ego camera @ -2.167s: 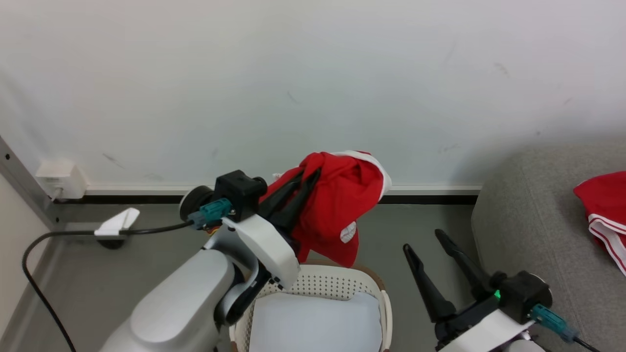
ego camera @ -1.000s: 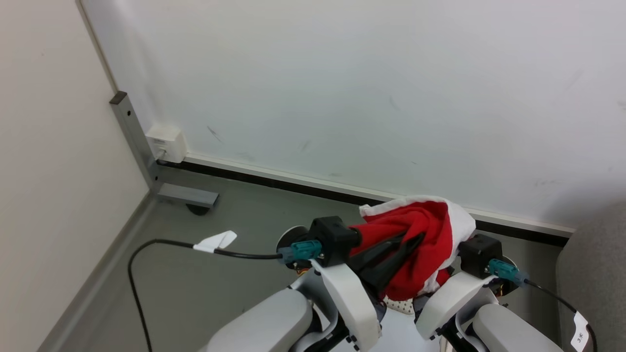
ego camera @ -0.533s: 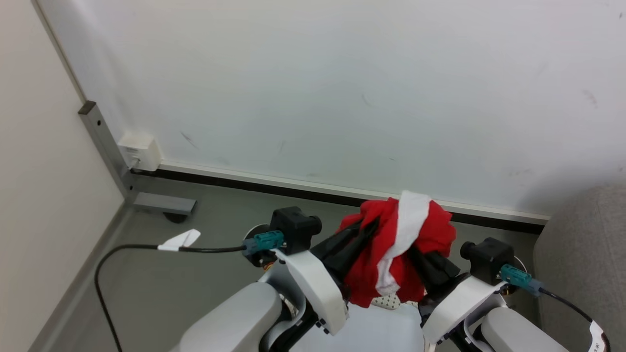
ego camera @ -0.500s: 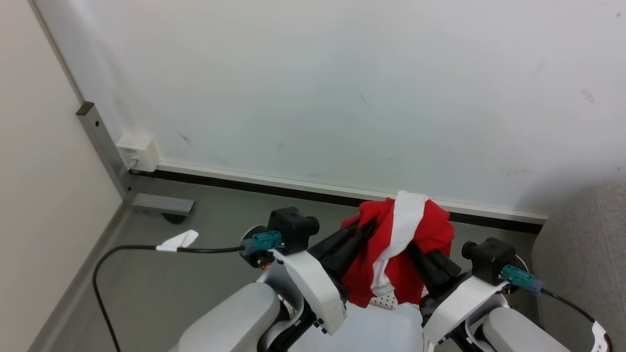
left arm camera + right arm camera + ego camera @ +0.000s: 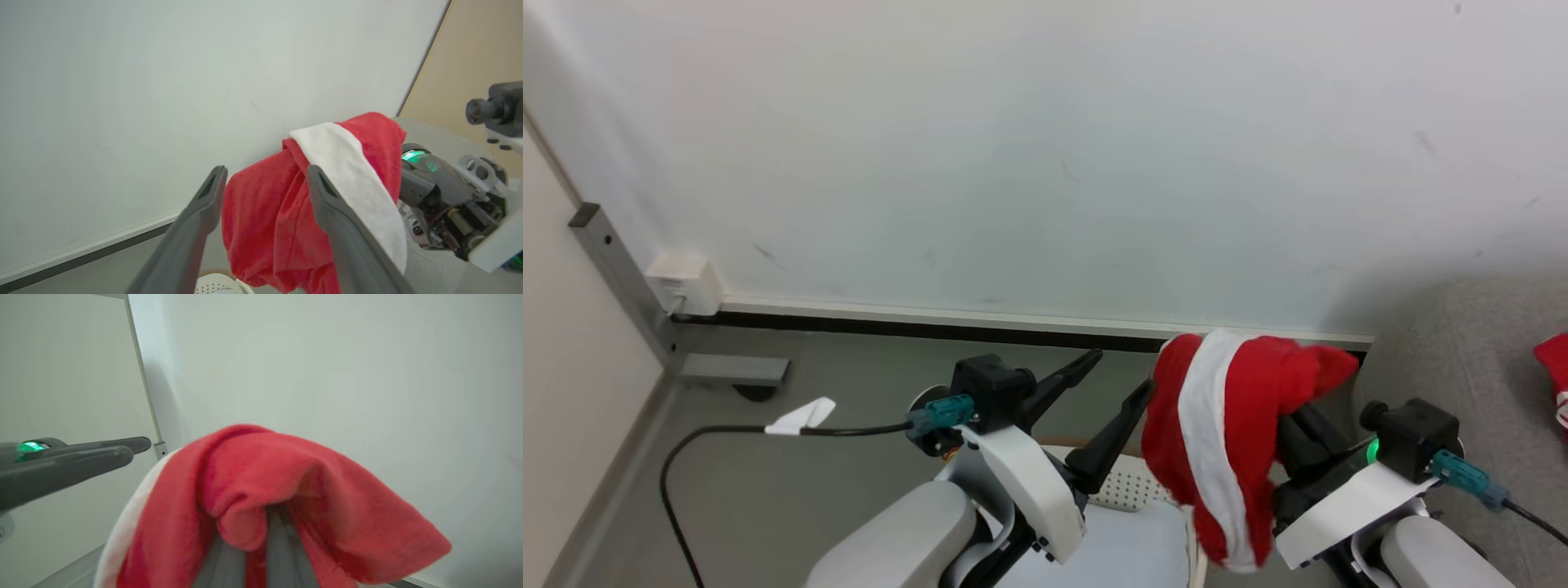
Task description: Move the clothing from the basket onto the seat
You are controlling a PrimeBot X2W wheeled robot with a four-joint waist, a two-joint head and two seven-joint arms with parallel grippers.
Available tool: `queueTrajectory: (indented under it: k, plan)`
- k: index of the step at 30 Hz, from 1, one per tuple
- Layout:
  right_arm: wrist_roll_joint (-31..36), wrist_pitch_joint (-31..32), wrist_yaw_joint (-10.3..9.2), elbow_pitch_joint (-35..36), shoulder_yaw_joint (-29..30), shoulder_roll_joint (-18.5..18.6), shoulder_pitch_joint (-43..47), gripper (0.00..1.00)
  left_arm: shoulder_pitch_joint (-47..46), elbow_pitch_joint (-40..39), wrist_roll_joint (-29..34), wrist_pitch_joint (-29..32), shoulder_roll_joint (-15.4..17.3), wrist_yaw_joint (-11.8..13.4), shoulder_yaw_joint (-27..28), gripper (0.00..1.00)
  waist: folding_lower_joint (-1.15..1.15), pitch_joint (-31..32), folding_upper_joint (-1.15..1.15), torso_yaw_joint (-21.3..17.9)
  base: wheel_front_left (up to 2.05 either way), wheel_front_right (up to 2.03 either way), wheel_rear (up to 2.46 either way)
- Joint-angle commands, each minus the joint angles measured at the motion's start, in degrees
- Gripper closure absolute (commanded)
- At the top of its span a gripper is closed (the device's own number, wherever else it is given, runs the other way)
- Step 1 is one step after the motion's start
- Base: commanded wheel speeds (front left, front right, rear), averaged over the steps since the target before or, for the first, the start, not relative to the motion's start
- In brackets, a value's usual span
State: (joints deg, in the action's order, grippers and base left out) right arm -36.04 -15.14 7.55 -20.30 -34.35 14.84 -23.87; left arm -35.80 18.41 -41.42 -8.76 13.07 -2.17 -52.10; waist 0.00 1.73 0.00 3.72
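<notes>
A red garment with a white band, part of the clothing (image 5: 1225, 441), hangs off the floor, bunched over my right gripper. That gripper's dark fingers (image 5: 1307, 445) run up into the cloth and are shut on it; in the right wrist view they (image 5: 282, 555) lie close together under the red fabric (image 5: 278, 477). My left gripper (image 5: 1121, 371) stands open just left of the garment, holding nothing. In the left wrist view the clothing (image 5: 265, 228) lies beyond its spread fingers (image 5: 212, 192). The basket (image 5: 1127, 488) sits below both arms. The grey seat (image 5: 1462, 343) is at the right.
A pale flat sheet (image 5: 1127, 547) lies in the basket. Another red garment (image 5: 1553, 367) rests on the seat at the right edge. A white wall with a dark skirting (image 5: 931, 327) runs behind. A black cable (image 5: 711, 433) trails over the grey floor at the left.
My left gripper has opened and let go of the garment, which now hangs from the right gripper alone, further right. The camera has turned right, showing more of the seat.
</notes>
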Motion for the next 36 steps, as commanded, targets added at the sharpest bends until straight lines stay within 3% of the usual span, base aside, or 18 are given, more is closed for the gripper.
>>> queueTrajectory:
  k: [1, 23, 36]
  plan:
    - [0.32, 0.01, -0.14, 0.41, 0.59, 0.58, 0.75, 1.00, 0.78, -0.13, -0.04, -0.49, 0.31, 0.19, 0.10, 0.00, 0.00, -0.36, 0.00, -1.22, 0.00, 0.00, 0.00]
    - [5.95, 0.02, -0.13, 13.28, 16.40, 4.89, 5.46, 1.00, -1.56, 1.29, 4.78, -5.06, 2.59, 0.83, -0.03, 0.00, 0.00, -5.51, 0.00, -21.42, 0.00, 0.00, 0.00]
    - [6.62, 0.02, -0.13, 16.80, 23.00, 4.09, 8.85, 1.00, -2.57, 3.23, 9.54, -6.32, 1.58, -0.69, -1.42, 0.00, 0.00, -8.06, 0.00, -26.42, 0.00, 0.00, 0.00]
